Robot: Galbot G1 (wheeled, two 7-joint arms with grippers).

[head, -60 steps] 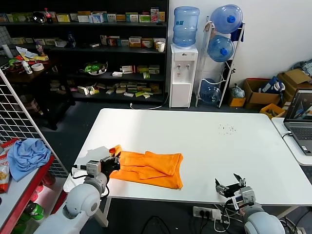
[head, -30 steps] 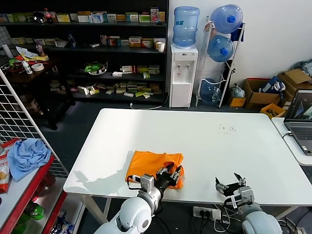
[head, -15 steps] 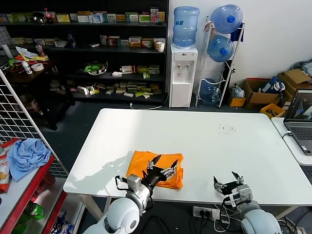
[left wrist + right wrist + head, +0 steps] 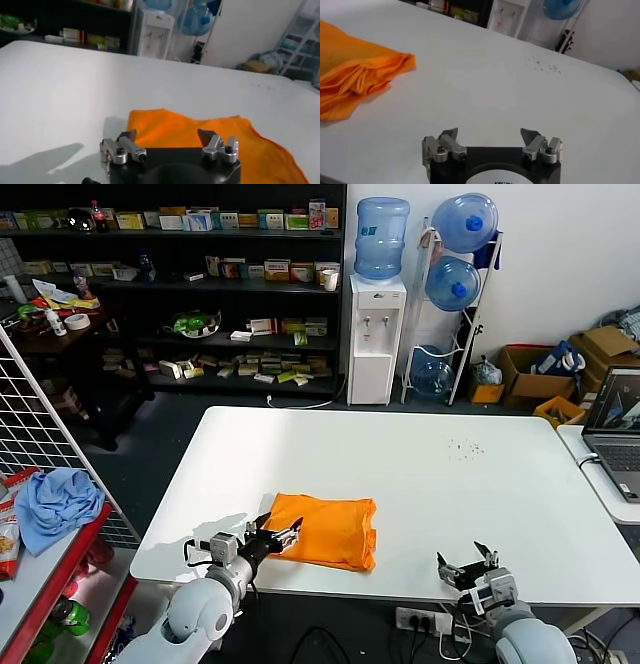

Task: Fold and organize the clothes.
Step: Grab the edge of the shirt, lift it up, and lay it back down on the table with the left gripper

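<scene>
The clothes are one bright orange T-shirt [image 4: 328, 530], folded into a compact rectangle near the front of the white table [image 4: 430, 474]. My left gripper [image 4: 279, 533] hovers at the shirt's left edge, open, with nothing between its fingers. In the left wrist view the open left gripper [image 4: 167, 136] has the orange T-shirt [image 4: 190, 125] lying just beyond its tips. My right gripper [image 4: 468, 562] waits open near the table's front edge, to the right of the shirt. The right wrist view shows this right gripper [image 4: 490, 134] over bare table, with the T-shirt [image 4: 355, 70] well off to one side.
A laptop [image 4: 615, 429] sits on a second table at the far right. A light blue cloth [image 4: 52, 502] lies on a red shelf at the left, beside a wire grid. Small dark specks [image 4: 465, 448] mark the table's far right part.
My left gripper carried the shirt's left end over to the right, opened and let go. It has since drawn back to the shirt's left edge. The right gripper has barely moved.
</scene>
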